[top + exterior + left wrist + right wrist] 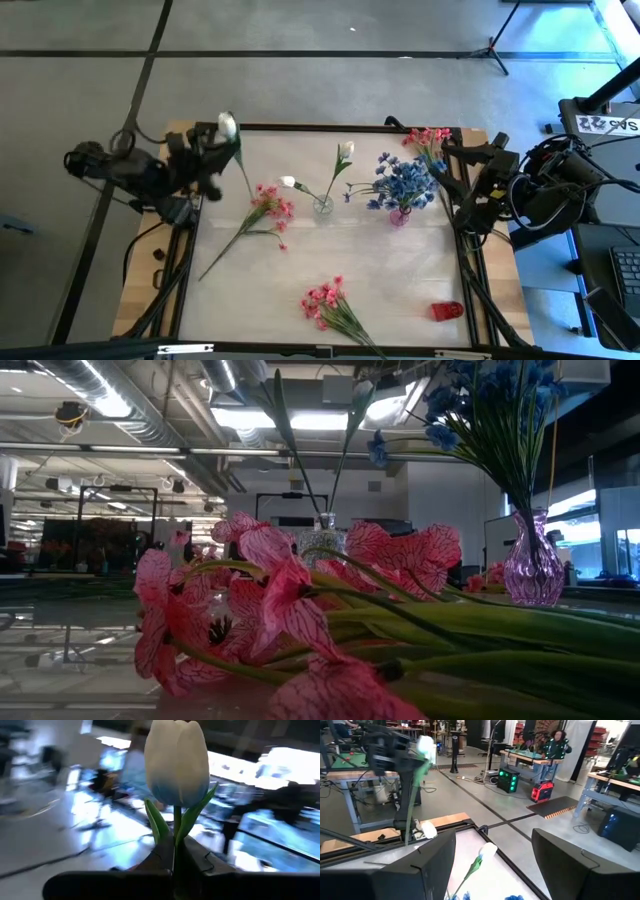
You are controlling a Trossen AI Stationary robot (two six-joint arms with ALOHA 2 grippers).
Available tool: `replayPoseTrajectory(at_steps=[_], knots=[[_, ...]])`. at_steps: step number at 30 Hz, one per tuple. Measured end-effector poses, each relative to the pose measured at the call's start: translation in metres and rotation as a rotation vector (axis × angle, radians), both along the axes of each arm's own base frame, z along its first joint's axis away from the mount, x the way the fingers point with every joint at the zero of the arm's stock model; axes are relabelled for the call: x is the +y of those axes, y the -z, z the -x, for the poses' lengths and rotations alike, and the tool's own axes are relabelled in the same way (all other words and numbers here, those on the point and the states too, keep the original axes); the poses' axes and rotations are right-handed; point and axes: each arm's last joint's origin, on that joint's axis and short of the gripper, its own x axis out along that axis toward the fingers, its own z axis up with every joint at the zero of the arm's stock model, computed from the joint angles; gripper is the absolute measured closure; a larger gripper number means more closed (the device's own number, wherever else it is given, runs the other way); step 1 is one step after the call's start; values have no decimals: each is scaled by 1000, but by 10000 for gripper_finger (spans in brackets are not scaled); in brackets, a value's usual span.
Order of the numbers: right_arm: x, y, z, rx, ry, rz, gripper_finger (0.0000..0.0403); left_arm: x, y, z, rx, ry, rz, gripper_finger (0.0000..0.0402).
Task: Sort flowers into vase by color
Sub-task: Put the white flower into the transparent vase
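My left gripper [216, 142] hangs over the table's far left corner, shut on a white-bud flower [227, 125], which the left wrist view shows large [176, 762]. At the middle, a clear vase [323, 206] holds two white flowers [345, 150]. To its right, a purple vase [400, 216] holds blue flowers [405, 182]. Pink flowers lie on the table left of centre [270, 205], near the front edge [325, 300] and at the far right [428, 137]. My right gripper [492, 870] waits open at the right edge. My left gripper pinches the white flower's stem just under the bud, where the leaves start [176, 837], between its two fingers [150, 865]. The fingers lie about level, coming from the table's left. The bud stands above them and the long stem [410, 805] hangs down below.
A small red object [447, 311] lies at the near right. A black frame [330, 128] borders the table. In the low view the near pink flowers [260, 610] fill the foreground before both vases [532, 565]. Bare tabletop shows between the vases and the near pink bunch.
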Motion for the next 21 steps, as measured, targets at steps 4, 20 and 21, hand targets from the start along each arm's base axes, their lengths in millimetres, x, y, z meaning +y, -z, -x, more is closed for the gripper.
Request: replayPoseTrajectory(at_steps=[4, 20, 21], knots=[[0, 0, 0, -6, 18, 7, 141, -22, -8, 1, -35, 134, -81, 400], [0, 0, 0, 42, 7, 90, 141, -91, 19, -88, -124, 428, -408, 400], [0, 0, 0, 46, 6, 97, 141, -89, 18, -89, -141, 437, -429, 400]])
